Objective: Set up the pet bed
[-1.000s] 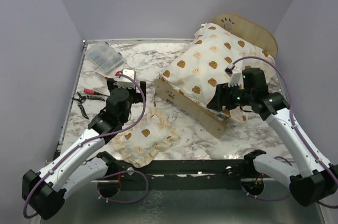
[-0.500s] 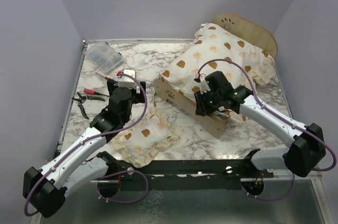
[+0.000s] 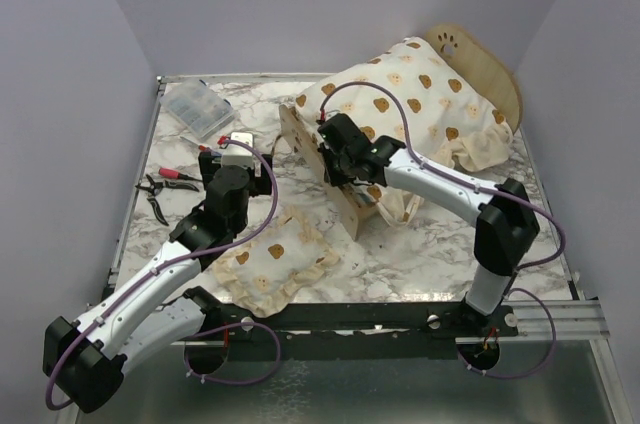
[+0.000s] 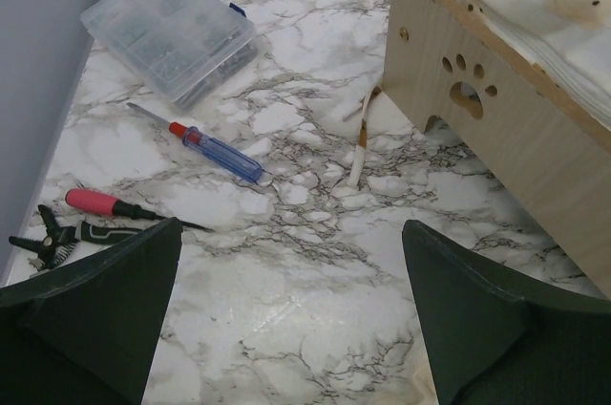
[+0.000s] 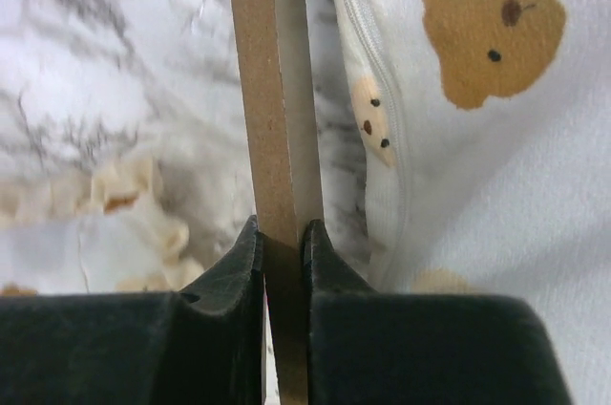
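From above, the right gripper [image 3: 338,162] sits clamped on the low plywood board at the near-left side of the pet bed [image 3: 488,72]. The bed stands on the marble tabletop [image 3: 450,254] and stretches away to that gripper's far right, up to its rounded headboard. A bear-print cushion [image 3: 400,94] is heaped on the bed just beyond the gripper. The left gripper [image 3: 236,156] hovers well to the left, touching nothing. A small pillow [image 3: 280,259] lies on the near side of it, and a clear plastic box [image 3: 198,109] lies farther out to its left.

Seen from the left wrist, the left gripper [image 4: 291,329] has its fingers [image 4: 95,314] spread wide with only bare marble between them. Ahead and to its right stands the bed's board with the paw-print cutout [image 4: 466,99]. Ahead to its left lie a blue screwdriver [image 4: 218,153], a red-handled tool [image 4: 103,203] and pliers [image 4: 43,241].

Close up at the right wrist, the right gripper [image 5: 283,254] pinches the thin edge of the plywood board [image 5: 271,90], one finger pressed on each face. The cushion lies immediately right of it, and cream ruffled fabric [image 5: 134,190] lies on the marble to its left.
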{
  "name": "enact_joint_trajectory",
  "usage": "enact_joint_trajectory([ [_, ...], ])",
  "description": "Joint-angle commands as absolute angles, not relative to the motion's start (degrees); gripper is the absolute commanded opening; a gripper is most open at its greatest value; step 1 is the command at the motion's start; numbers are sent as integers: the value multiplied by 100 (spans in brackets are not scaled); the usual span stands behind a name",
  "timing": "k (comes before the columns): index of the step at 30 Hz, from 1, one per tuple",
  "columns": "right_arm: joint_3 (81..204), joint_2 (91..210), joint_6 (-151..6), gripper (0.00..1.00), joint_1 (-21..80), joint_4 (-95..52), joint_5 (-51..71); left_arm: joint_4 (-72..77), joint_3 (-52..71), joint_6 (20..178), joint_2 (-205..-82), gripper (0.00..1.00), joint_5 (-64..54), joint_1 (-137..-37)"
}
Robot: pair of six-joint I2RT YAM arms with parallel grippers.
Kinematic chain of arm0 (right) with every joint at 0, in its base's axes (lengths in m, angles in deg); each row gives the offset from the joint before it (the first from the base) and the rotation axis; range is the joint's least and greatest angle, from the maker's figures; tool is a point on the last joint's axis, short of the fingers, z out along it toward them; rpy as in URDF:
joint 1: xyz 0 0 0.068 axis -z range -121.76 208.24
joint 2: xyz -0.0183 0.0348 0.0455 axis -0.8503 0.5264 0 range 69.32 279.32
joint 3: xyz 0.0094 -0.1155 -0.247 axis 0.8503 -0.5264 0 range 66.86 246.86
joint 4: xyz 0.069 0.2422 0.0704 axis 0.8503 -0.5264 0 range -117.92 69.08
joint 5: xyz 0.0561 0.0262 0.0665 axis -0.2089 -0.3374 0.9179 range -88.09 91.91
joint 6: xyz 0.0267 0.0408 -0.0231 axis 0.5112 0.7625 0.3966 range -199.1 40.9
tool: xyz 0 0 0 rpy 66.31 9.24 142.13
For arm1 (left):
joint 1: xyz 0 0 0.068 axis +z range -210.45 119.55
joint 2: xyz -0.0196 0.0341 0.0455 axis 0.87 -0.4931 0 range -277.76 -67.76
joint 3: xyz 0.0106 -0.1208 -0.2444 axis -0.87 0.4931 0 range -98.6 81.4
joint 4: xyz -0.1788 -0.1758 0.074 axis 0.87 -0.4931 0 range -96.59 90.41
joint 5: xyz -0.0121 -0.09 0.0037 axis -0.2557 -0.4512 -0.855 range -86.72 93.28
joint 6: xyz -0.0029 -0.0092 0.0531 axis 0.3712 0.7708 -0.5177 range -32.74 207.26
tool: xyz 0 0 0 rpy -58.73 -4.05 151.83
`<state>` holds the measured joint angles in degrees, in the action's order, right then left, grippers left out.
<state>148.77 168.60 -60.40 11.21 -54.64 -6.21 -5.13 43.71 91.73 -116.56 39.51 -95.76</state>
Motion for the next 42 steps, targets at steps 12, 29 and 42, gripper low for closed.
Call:
enact_joint_trajectory([
  [12, 16692, 17654, -4801, 0, 1192, -5482, -1717, -547, 4306, 9252, -11654, 99, 4064, -9548],
  [29, 15558, 17503, -4524, 0, 1100, -4743, -893, -574, 4315, 9278, -11663, 99, 4079, -9543],
  [42, 18271, 18682, -4737, 29, 972, -5003, -946, -600, 4291, 9553, -11698, 99, 3675, -9552],
])
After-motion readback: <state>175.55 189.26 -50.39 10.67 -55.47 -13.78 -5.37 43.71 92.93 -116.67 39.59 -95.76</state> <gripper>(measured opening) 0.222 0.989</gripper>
